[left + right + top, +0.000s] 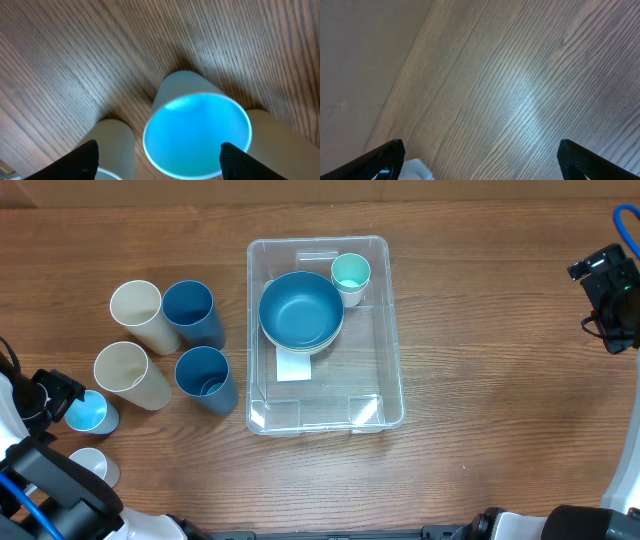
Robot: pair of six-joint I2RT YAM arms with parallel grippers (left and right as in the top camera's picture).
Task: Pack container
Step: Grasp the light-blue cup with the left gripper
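Note:
The clear container (390,380) stands mid-table with a white label on its base. It holds a blue bowl (300,310) and a small mint cup (350,275) at its far side. My left gripper (50,395) is at the left edge, open, its fingers either side of a small bright-blue cup (88,412). In the left wrist view that cup (197,132) stands upright between the fingertips (160,160), with a gap on the left side only. My right gripper (610,290) hovers open at the far right over bare wood (520,100); a corner of the container (417,170) shows by its left finger.
Left of the container stand two cream cups (135,310) (125,370) and two dark blue cups (190,310) (205,375). A small white cup (92,465) stands near the front left, beside the bright-blue one (117,145).

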